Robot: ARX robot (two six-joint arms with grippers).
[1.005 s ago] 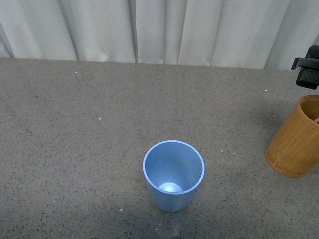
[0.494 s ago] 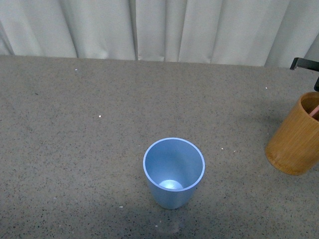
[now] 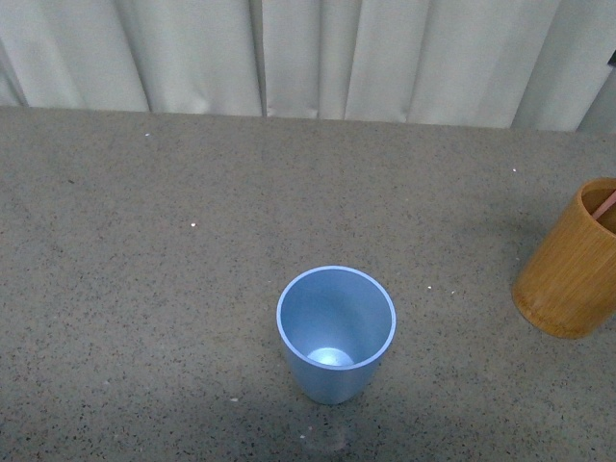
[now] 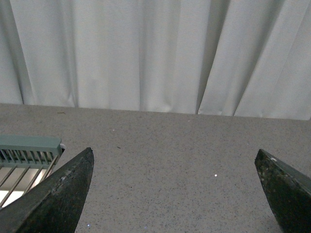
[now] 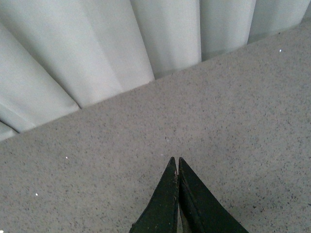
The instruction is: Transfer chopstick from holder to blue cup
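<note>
Well off to the left, the left gripper (image 4: 173, 153) hangs with its jaws spread wide and nothing between them, facing bare grey table (image 3: 144, 289) and the white curtain (image 3: 192, 58), with a pale green slatted grille (image 4: 29, 145) at the edge of its wrist view. Judged from that idle pose, it has no part in the step in hand. Near the middle of the front view the blue cup (image 3: 336, 332) stands upright and empty, its mouth open to take something dropped in from above. Well apart from it, at the right edge, sits the holder (image 3: 568, 265), and the chopstick (image 3: 606, 204) is inside it, leaning on the far wall so only its pink upper end shows by the rim, which is the likely place to pinch. The right gripper (image 5: 175, 159) is out of the front view. Its wrist camera shows the fingers pressed together on nothing visible, over empty table, so it would have to spread them before reaching for the stick.
</note>
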